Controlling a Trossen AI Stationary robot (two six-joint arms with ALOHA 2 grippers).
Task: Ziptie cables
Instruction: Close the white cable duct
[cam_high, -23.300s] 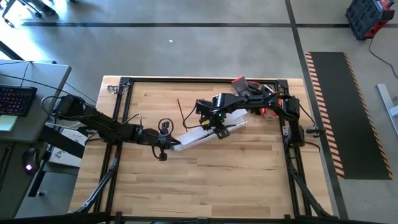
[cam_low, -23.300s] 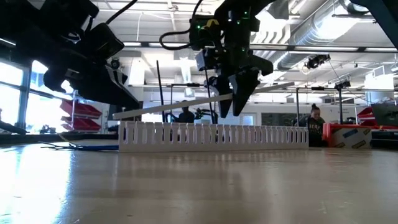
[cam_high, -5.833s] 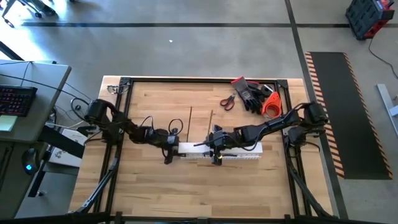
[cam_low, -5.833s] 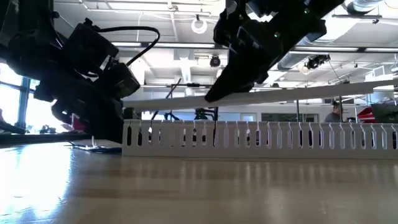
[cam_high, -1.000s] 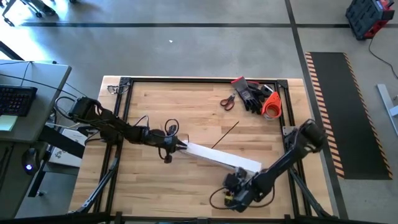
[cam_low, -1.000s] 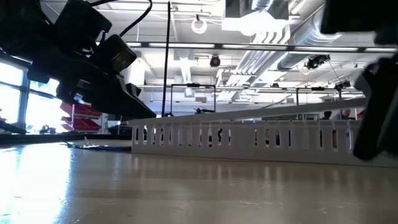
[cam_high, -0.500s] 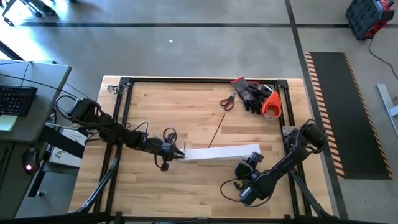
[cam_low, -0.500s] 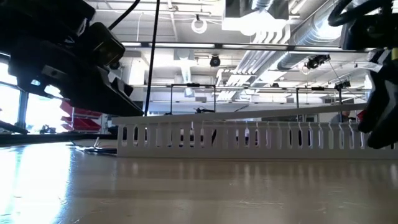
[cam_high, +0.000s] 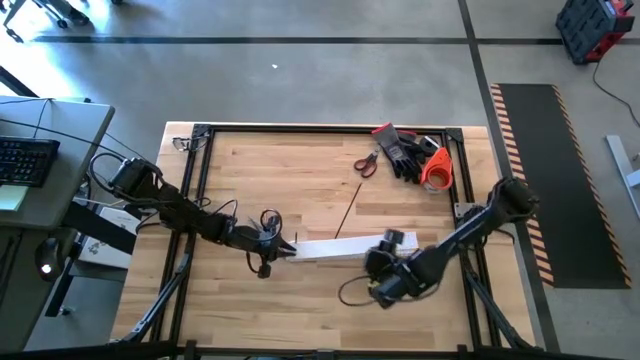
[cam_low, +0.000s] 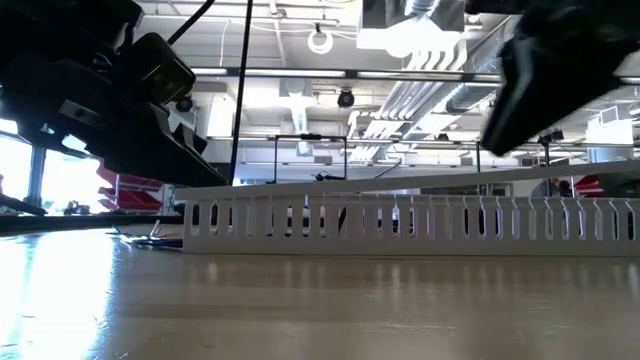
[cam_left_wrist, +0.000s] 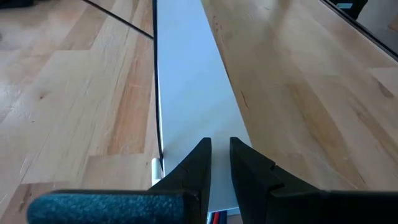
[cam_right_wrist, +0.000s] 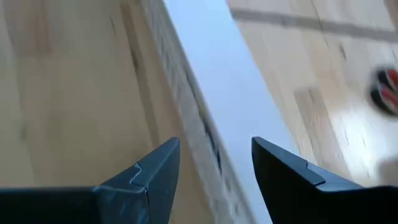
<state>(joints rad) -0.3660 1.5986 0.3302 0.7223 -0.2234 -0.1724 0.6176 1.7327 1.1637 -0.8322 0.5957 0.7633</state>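
- Currently, two dark arms work over one wooden surface (cam_high: 250, 190) inside a black frame.
- One white slotted channel (cam_low: 400, 222) lies on the surface a little in front of its centre, its length running left to right; the low view shows its row of upright teeth. I count one.
- One flat white strip (cam_high: 335, 248) lies on top of the channel as a cover. In the low view it sits slightly tilted, one end lifted above the teeth.
- Left hand (cam_high: 290, 249): at the left end of the strip. Left wrist view shows its two fingers (cam_left_wrist: 198, 167) nearly together, a narrow gap between them, at the strip's end; whether they actually pinch it I cannot tell.
- Right hand (cam_high: 383, 272): at the right end of the channel, low over the surface. Right wrist view shows its fingers (cam_right_wrist: 155, 171) clearly apart, with the strip and channel running between them, nothing gripped.
- Cables (cam_left_wrist: 219, 218): only a bit of red and blue shows under the strip's end beside the left fingers; the rest sits in the channel, out of sight, so no count is possible.
- One thin dark wire (cam_high: 347, 217) lies alone on the surface behind the strip, slanting.
- Far right corner: one pair of red-handled scissors (cam_high: 366, 163), dark gloves (cam_high: 405, 150) (count unclear), one orange item (cam_high: 434, 168).
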